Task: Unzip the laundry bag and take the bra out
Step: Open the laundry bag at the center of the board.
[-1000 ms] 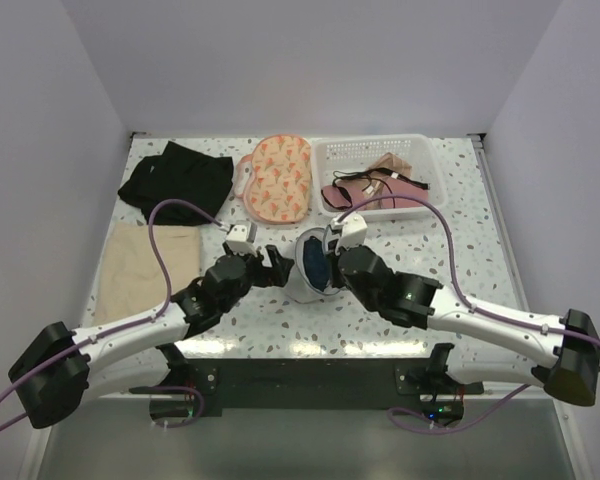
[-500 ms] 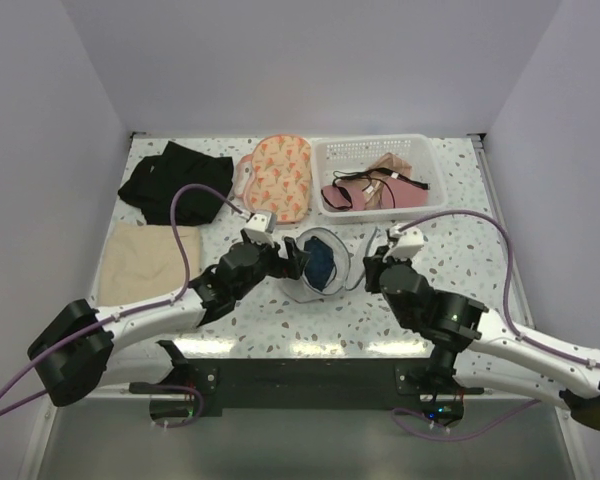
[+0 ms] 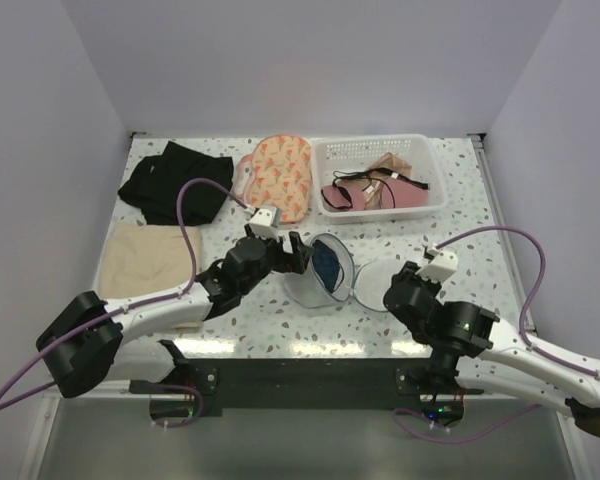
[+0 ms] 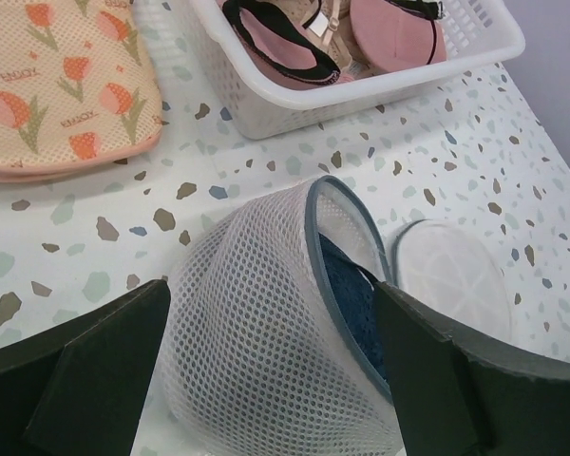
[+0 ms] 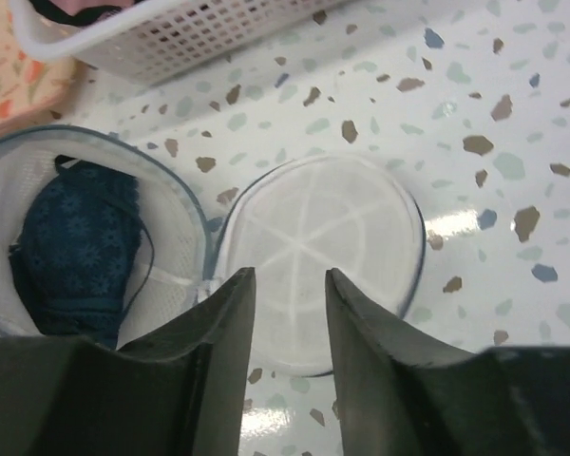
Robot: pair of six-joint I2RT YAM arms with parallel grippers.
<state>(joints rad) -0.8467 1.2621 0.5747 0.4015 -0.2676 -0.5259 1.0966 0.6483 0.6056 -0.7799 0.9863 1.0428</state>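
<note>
Your laundry bag lies unzipped near the middle of the surface, its lid flopped open, but the blue bra sits inside and you must pull it out; your left end effector and right end effector are both released, empty.

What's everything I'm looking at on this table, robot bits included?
laundry bag: one, white mesh with blue trim, table centre, unzipped
lid: one, white mesh, lying open on the bag's right
bra: one, dark blue, inside the laundry bag
basket: one, white plastic, back right
bras in basket: several, pink and beige, exact count unclear
tulip-print pouch: one, orange, back centre
black garment: one, back left
beige cloth: one, left side
table: one, white speckled
left gripper: black, open, straddling the laundry bag
right gripper: black, open, above the lid
</note>
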